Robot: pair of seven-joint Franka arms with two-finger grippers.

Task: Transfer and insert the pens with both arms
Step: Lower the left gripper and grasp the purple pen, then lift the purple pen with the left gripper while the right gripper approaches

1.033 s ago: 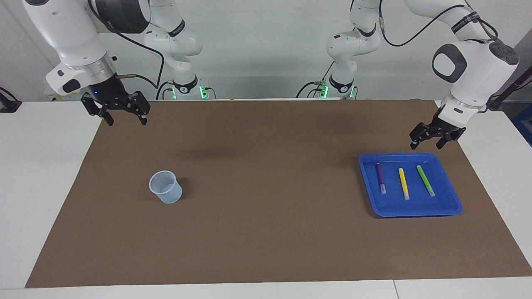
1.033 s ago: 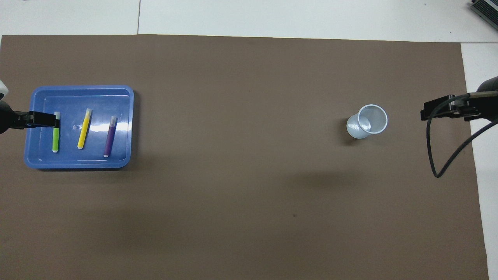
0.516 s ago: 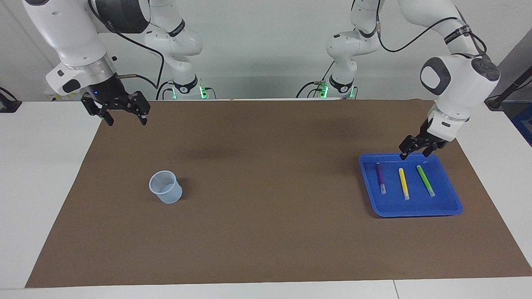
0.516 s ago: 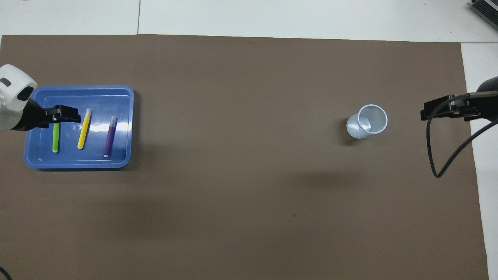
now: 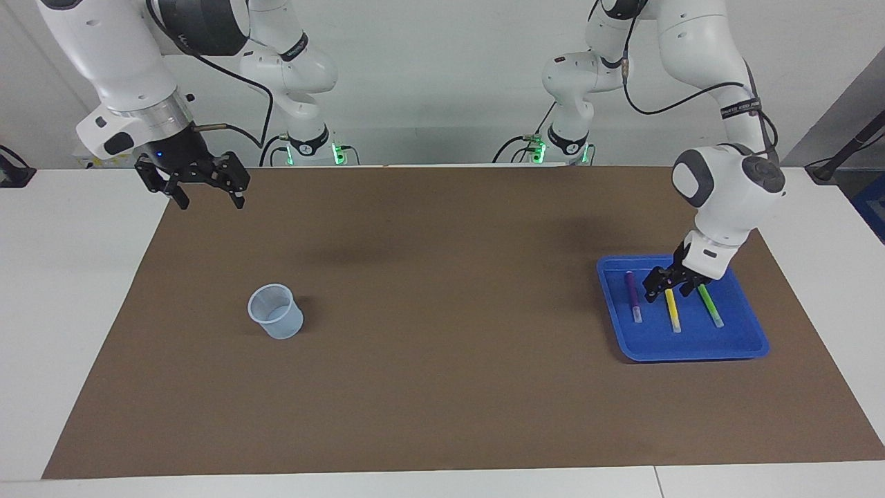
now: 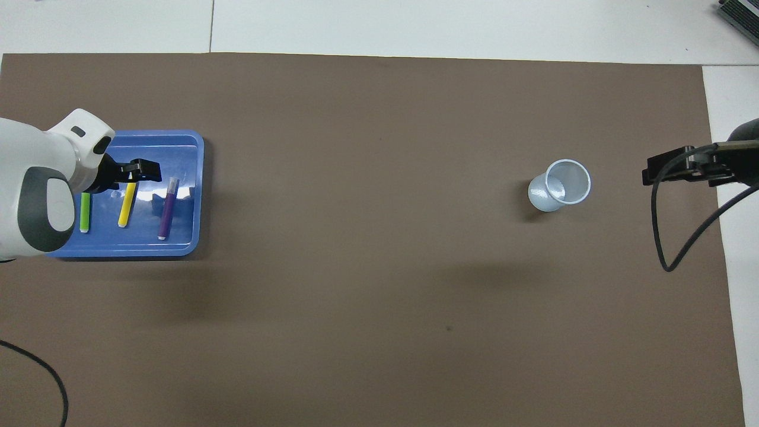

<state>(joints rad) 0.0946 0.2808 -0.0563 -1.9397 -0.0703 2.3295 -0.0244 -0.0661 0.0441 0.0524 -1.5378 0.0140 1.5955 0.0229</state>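
Three short, thin marker pens lie side by side, apart from one another, in a blue tray (image 5: pixel 691 346) at the left arm's end of the table: the purple pen (image 5: pixel 633 297), the yellow pen (image 5: pixel 672 312) and the green pen (image 5: pixel 710 306), each with a pale translucent cap end. The left gripper (image 5: pixel 668 290) stands low over the yellow pen, its fingers spread to either side of the barrel and gripping nothing; a second ago it hung higher over the tray's edge. The right gripper (image 5: pixel 205 194) waits open and empty, unmoved, over the brown mat (image 5: pixel 442 387). A pale plastic cup (image 5: pixel 275 312) stands upright on the mat.
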